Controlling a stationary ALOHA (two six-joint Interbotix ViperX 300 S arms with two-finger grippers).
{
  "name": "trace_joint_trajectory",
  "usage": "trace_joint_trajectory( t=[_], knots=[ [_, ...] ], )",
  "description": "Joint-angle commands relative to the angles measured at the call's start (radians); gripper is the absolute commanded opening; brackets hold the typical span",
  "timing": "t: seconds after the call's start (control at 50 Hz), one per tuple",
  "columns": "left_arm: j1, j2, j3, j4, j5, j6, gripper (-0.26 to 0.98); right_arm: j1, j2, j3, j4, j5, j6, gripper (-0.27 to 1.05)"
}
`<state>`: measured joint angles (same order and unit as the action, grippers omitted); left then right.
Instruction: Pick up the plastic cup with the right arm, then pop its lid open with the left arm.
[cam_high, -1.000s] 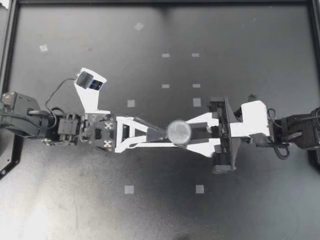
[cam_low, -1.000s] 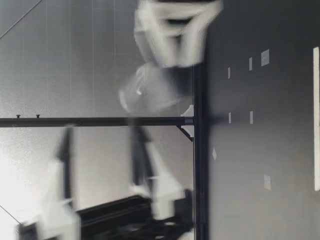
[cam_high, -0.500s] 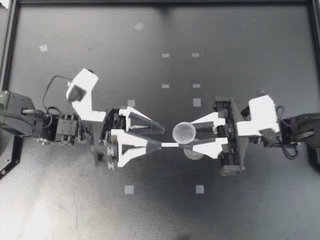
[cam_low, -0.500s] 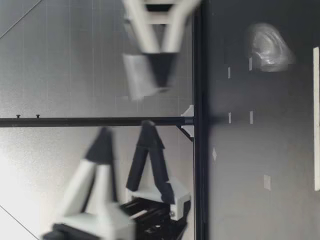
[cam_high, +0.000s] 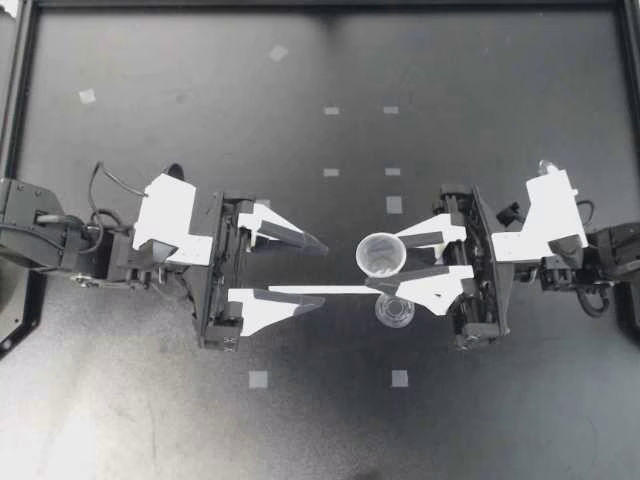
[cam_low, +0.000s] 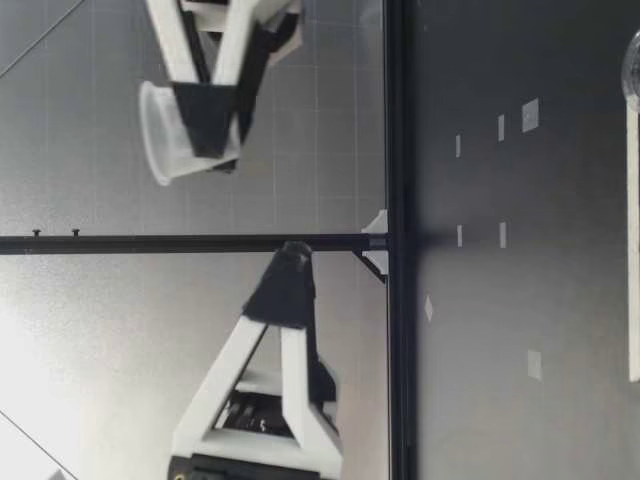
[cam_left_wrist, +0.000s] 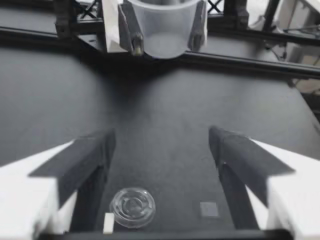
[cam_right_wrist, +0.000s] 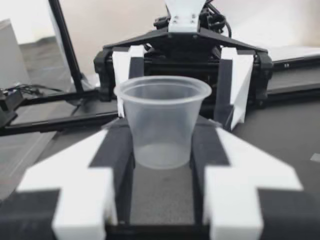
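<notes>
L gripper (cam_left_wrist: 161, 134) wide open, nothing gripped. Lid (cam_left_wrist: 132, 206) flat on table btwn fingers, just beside one. Ahead: R gripper (cam_left_wrist: 164, 44) clamps cup (cam_left_wrist: 161, 25), upright.

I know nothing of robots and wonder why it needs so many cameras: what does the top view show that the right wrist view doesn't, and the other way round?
The top view but not the right wrist view: a lid lying on the table close by the right pincer. The right wrist view but not the top view: the side of the cup, upright, with a finger against it on each side. Both: the cup held in the right pincer, and the left pincer open and empty, facing it.
</notes>
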<state>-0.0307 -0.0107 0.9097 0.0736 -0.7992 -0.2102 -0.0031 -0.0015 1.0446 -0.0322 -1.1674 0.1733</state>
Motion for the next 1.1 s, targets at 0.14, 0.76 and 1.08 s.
trace_joint_trajectory(
  t=[0.14, 0.76, 1.08],
  knots=[
    [0.0, -0.026, -0.015, 0.0, -0.005, -0.005, 0.67, 0.003, -0.003, -0.017, -0.002, -0.005, -0.003, 0.32],
    [0.0, -0.021, -0.018, -0.002, 0.005, -0.002, 0.67, 0.005, 0.012, -0.014, -0.002, -0.003, -0.005, 0.32],
    [0.0, -0.02, -0.018, 0.0, 0.006, -0.003, 0.67, 0.003, 0.02, -0.014, -0.002, -0.002, -0.005, 0.32]
  ],
)
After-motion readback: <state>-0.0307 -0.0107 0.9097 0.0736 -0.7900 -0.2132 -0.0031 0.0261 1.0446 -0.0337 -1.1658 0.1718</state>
